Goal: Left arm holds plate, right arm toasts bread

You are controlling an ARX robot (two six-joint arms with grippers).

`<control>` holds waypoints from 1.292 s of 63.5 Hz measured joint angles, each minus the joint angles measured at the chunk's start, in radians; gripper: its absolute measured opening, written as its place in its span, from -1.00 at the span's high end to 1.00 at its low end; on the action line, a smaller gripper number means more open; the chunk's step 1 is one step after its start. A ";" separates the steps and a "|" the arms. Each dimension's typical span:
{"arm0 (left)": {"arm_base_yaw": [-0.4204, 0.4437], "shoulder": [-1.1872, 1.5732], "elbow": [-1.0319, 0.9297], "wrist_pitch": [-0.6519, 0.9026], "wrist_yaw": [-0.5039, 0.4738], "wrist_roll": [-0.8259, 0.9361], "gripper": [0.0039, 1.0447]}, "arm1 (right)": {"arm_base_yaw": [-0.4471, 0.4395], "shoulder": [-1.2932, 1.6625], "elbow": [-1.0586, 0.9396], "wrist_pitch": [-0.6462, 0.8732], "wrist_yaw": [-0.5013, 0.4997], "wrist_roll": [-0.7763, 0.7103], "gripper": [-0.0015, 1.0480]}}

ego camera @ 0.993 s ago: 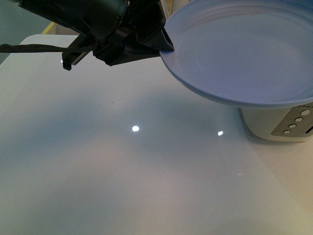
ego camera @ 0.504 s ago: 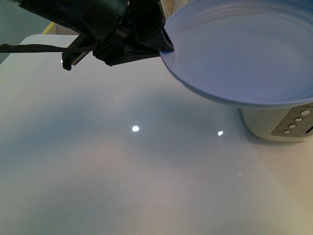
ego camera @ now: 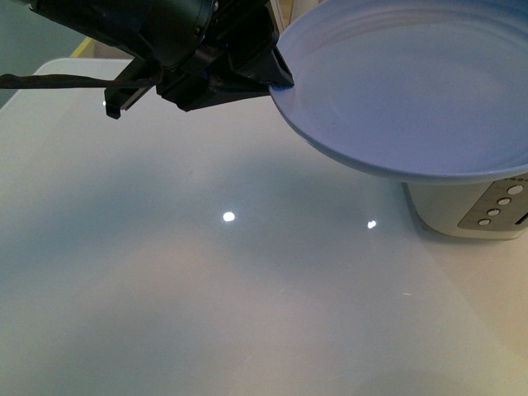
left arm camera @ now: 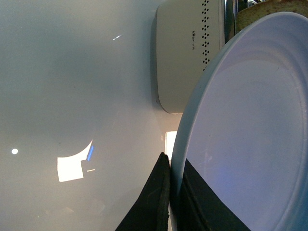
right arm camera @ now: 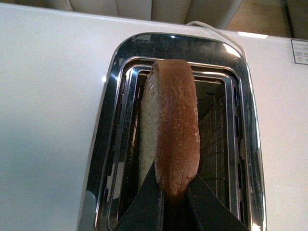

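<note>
Two dark grippers are clamped: the left gripper [ego camera: 279, 76] pinches the rim of the round pale blue-grey plate [ego camera: 412, 82] at the front view's upper right, hiding the top of the white toaster [ego camera: 462, 210], while the right gripper [right arm camera: 171, 185] squeezes the light brown bread slice [right arm camera: 173, 130] standing upright in it.

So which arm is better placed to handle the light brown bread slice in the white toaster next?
Right. The right gripper clasps the light brown bread slice standing in the chrome slot of the white toaster. The left gripper is shut on the rim of the round pale blue-grey plate, so it is occupied.
</note>
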State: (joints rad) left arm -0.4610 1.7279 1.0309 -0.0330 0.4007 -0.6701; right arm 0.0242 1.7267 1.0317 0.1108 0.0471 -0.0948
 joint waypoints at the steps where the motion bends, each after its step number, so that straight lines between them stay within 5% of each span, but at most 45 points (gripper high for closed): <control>1: 0.000 0.000 0.000 0.000 0.000 0.000 0.95 | 0.000 0.001 0.000 0.000 -0.001 0.000 0.93; 43: 0.001 0.000 0.000 0.000 0.008 0.000 0.95 | -0.029 -0.106 -0.036 0.022 -0.026 0.054 -0.85; 77: 0.003 0.000 -0.005 0.000 0.008 0.000 0.95 | -0.091 -0.550 -0.202 0.039 -0.032 0.107 -0.83; 82: 0.004 0.000 -0.007 0.000 0.007 0.001 0.95 | -0.095 -0.558 -0.294 0.235 -0.103 0.103 -0.60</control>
State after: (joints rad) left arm -0.4572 1.7279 1.0241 -0.0326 0.4076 -0.6689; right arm -0.0708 1.1683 0.7380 0.3458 -0.0559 0.0078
